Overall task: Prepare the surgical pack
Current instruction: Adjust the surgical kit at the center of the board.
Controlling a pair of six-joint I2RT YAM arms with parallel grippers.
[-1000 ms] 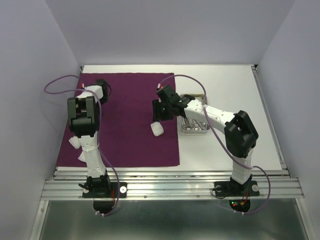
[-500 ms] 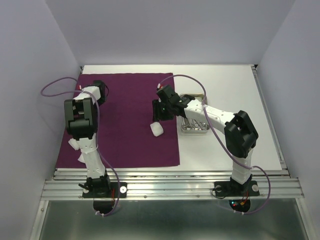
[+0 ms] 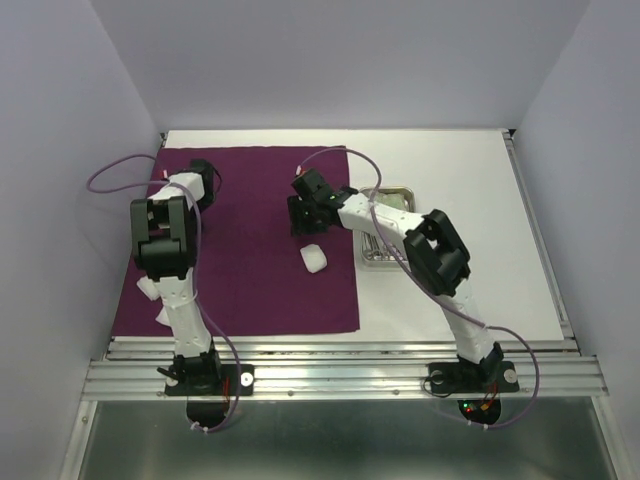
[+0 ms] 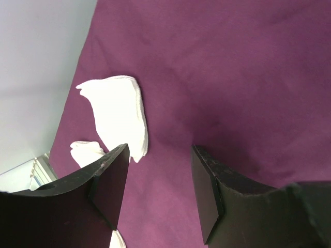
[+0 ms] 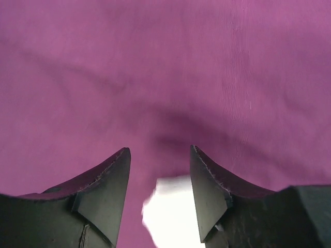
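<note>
From my station I see the white table with the deep-purple drape spread flat over its left half. The drape's right edge runs just beside the tray. The left arm stretches out over the drape's left side. The right arm reaches across from the right, passing over the tray, so its wrist is above the drape's upper middle. The steel tray sits on bare table just beside the drape's right edge. The arm hides much of it, and I cannot make out what lies inside.

The right hand hovers over the cloth with its fingers apart and nothing between them. Through its wrist camera I see plain purple fabric ahead. A white gauze pad lies on the drape just on the near side of the fingers, not gripped. The left hand is near the drape's far left corner, its fingers likewise apart and empty over the cloth.

Smallest are the pads by the drape's left edge. In the left wrist view a folded pad lies on the purple cloth. A smaller pad lies just beside it, partly behind the left finger. From above, both peek out from under the left arm.
</note>
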